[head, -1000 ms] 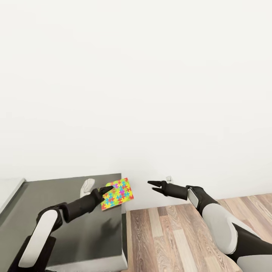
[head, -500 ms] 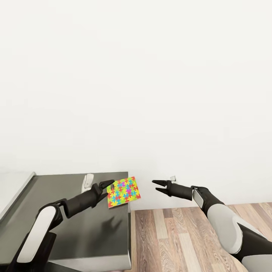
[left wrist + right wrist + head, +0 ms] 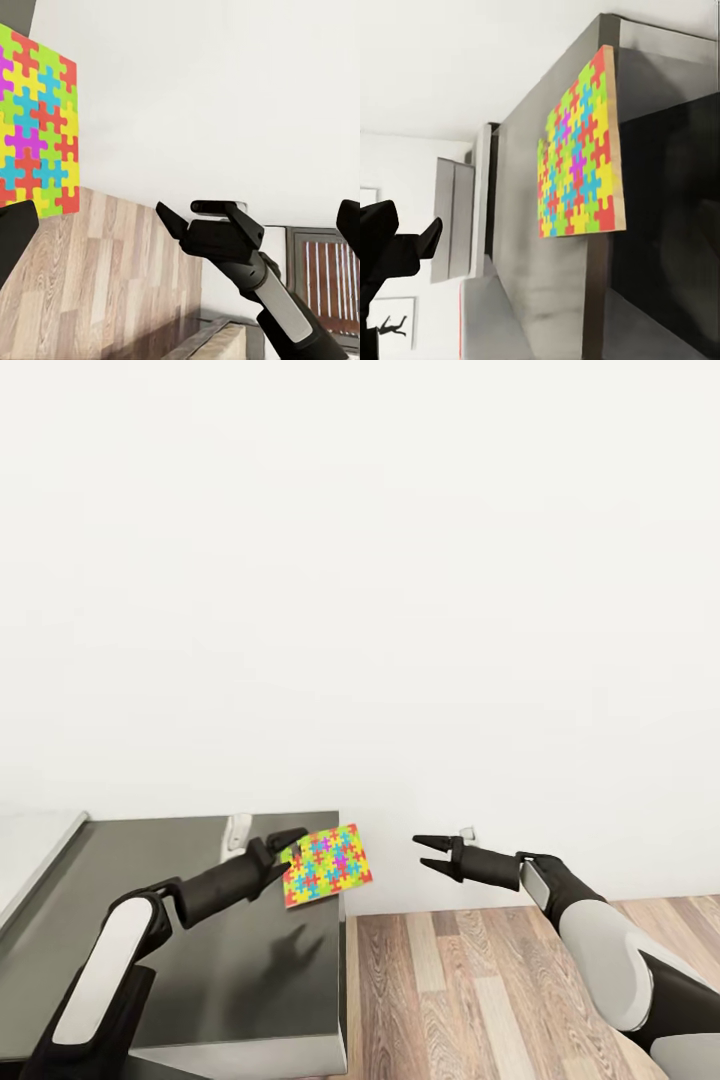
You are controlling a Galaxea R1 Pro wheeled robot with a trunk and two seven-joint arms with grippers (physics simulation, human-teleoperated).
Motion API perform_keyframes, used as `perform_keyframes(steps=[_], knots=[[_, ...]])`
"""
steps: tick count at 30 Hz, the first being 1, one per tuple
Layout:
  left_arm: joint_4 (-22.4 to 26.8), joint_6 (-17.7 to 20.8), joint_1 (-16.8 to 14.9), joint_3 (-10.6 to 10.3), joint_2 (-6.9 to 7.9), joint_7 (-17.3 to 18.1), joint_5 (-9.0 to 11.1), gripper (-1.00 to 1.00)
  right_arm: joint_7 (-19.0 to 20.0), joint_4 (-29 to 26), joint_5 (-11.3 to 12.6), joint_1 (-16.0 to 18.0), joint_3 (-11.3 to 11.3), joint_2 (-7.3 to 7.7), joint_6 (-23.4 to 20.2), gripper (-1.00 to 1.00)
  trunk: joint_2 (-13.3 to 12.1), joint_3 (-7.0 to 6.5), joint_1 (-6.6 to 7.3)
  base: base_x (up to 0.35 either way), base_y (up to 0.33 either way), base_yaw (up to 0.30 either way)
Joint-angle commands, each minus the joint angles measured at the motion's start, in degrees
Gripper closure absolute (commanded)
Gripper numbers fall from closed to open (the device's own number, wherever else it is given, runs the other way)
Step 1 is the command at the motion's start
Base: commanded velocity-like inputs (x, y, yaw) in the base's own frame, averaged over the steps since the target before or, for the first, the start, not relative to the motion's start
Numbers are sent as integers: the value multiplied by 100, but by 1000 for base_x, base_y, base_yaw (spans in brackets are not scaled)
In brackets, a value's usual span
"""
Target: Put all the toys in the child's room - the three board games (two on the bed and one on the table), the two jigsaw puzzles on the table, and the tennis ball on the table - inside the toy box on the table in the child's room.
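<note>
My left gripper (image 3: pixel 291 851) is open and empty beside a jigsaw puzzle (image 3: pixel 327 865), a thin square of bright interlocking pieces. The puzzle lies on the right end of the table (image 3: pixel 200 950), jutting over the edge of its dark grey section. The left gripper casts a shadow on the dark top. The same jigsaw puzzle (image 3: pixel 37 127) fills a corner of the left wrist view, and the right wrist view has the jigsaw puzzle (image 3: pixel 581 161) against the table end. My right gripper (image 3: pixel 424 852) stands open and empty over the floor, right of the puzzle. The toy box is out of view.
A small white object (image 3: pixel 238 830) stands on the dark top by the wall. The paler, higher table top (image 3: pixel 30 850) begins at the far left. A white wall is close behind. Wood plank floor (image 3: pixel 480 990) lies right of the table end.
The whole view has shifted a little, so the camera moved. The left gripper is open and empty, and the puzzle is still at the table's right end. The right gripper stays open.
</note>
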State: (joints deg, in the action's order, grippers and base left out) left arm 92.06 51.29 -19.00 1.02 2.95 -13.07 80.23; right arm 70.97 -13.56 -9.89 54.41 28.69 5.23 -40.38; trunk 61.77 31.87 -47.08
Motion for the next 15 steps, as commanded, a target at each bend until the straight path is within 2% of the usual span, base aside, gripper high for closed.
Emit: perform_keyframes(steps=[1, 5, 10, 15], knots=[[5, 17, -8, -53, -2, -52, 60, -100, 29, -14, -58, 3, 49, 5, -45, -100, 45, 24, -23, 0, 0, 0], [5, 14, -25, -165, -4, -48, 61, -100, 28, -27, -57, 1, 49, 31, -39, -100, 206, 96, -111, 0, 0, 0], [5, 13, -33, -207, -5, -47, 61, -100, 21, -31, -51, 0, 55, 43, -34, -100, 406, 185, -221, 0, 0, 16], [5, 13, -49, -230, -45, -46, 62, -100, 22, -32, -49, 0, 54, 42, -36, -100, 607, 267, -330, 0, 0, 152]])
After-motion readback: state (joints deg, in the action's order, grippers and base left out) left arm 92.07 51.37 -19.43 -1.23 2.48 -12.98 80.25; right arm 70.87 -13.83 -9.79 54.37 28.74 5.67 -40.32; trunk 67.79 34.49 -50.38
